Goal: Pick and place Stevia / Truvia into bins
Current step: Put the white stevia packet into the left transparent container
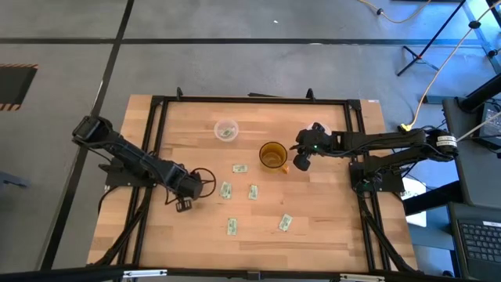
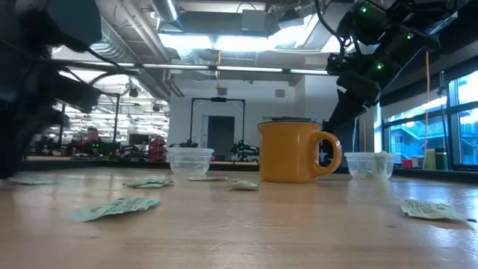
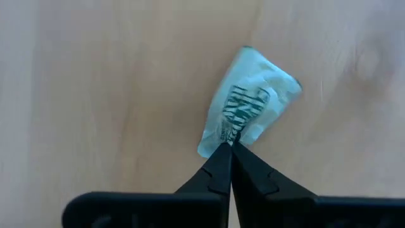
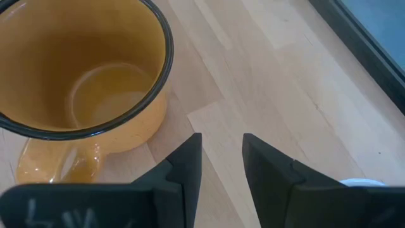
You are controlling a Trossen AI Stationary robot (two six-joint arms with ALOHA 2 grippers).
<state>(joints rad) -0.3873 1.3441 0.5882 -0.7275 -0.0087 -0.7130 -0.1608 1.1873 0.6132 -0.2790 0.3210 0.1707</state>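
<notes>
Near the left edge of the pale wooden table (image 1: 329,235), the left hand (image 3: 229,147) pinches one small white, green-printed paper packet (image 3: 248,101) by its end (fingertips fully together), while the right hand (image 4: 221,155) hovers narrowly parted beside the amber-yellow handled mug (image 4: 82,69) near the table's middle.

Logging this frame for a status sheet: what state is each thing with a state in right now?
Left end effector: shut on a Stevia packet, pinching its edge.
Right end effector: open, empty, beside the yellow mug.
Yellow mug: upright, empty.
Far clear cup: upright, a packet inside.
Second clear cup: upright, contents unclear.
Loose packets: lying flat on the table.
</notes>
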